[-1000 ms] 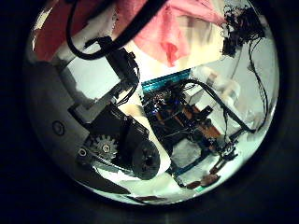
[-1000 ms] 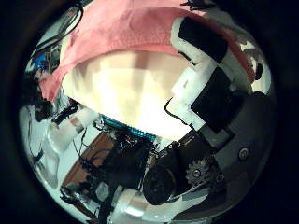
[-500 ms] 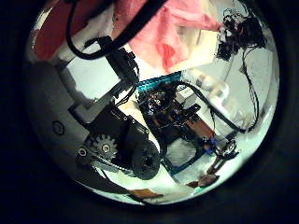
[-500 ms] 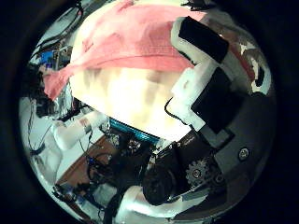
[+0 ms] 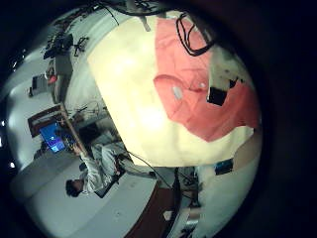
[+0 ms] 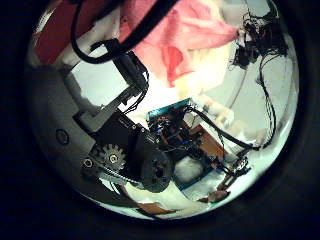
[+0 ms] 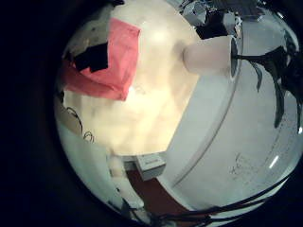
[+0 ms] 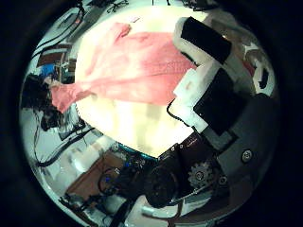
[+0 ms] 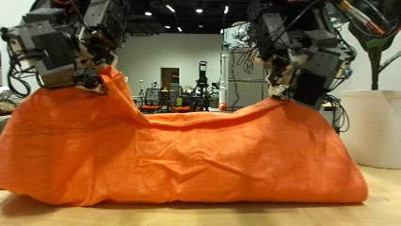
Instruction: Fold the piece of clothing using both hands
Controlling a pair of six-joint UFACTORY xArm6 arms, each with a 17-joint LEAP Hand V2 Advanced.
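Wooden table (image 9: 200,215), orange garment (image 9: 188,155) hanging wrinkled, upper corners pinched by left hand (image 9: 69,47) fingers, right hand (image 9: 301,52) fingers.

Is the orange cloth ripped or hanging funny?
No rip shows. The orange cloth hangs between the left hand and right hand, sagging in the middle, with its bottom edge on the table.

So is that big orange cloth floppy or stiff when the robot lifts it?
Probably floppy: the orange cloth sags between the left hand and the right hand and wrinkles. It likely feels light, since the table bears part of its weight.
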